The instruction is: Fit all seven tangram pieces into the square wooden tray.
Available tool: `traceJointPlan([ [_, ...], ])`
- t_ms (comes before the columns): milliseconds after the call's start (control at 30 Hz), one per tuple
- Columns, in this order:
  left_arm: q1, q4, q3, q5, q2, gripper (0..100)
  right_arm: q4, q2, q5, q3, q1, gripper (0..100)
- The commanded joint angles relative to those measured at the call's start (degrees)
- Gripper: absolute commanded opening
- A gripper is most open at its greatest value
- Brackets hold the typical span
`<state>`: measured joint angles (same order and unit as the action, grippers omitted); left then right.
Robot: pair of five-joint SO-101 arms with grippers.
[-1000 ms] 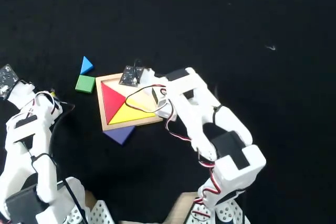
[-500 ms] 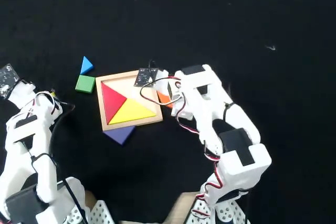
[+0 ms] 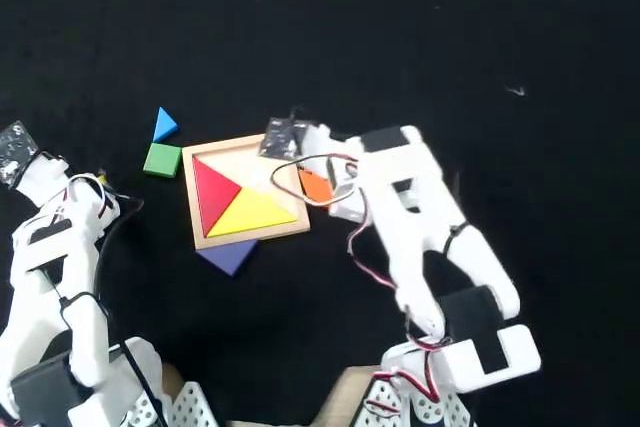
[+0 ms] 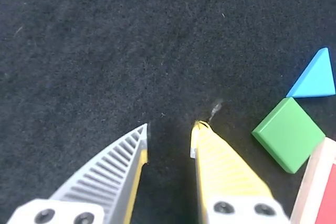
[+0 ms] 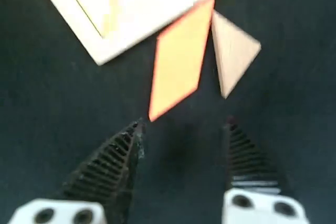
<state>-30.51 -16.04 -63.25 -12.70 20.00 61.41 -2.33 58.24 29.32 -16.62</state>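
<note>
While the right gripper [image 5: 184, 125] is hovering, jaws parted and empty, the orange parallelogram [image 5: 178, 59] is lying just beside the wooden tray [image 3: 250, 155]. The left gripper [image 4: 170, 127] is gaping near the green square [image 4: 289, 134].

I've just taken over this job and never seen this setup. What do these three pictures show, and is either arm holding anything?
These are two small white robot arms at a black table, each ending in a two-fingered claw. The high view looks down from a fixed camera; the other two come from a camera on each arm's wrist. The wooden tray holds a red triangle and a yellow triangle. Outside it lie a blue triangle, a green square, a purple piece, an orange piece and a pale wooden triangle. The left gripper is open over bare cloth near the green square. The right gripper is open just short of the orange piece. Neither holds anything.
</note>
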Motion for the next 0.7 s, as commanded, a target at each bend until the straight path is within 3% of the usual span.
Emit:
traceJointPlan([
  [0,0.9,1.3,1.6,0.6,0.8,14,-3.0,0.3,-1.0,-1.5,-4.9,25.3],
  [400,0.8,1.3,1.8,0.6,0.8,14,-3.6,19.4,-1.0,-14.7,-5.6,25.3],
  [667,1.0,1.3,1.8,0.6,0.8,14,-1.8,20.9,3.4,-13.6,-2.8,14.8],
])
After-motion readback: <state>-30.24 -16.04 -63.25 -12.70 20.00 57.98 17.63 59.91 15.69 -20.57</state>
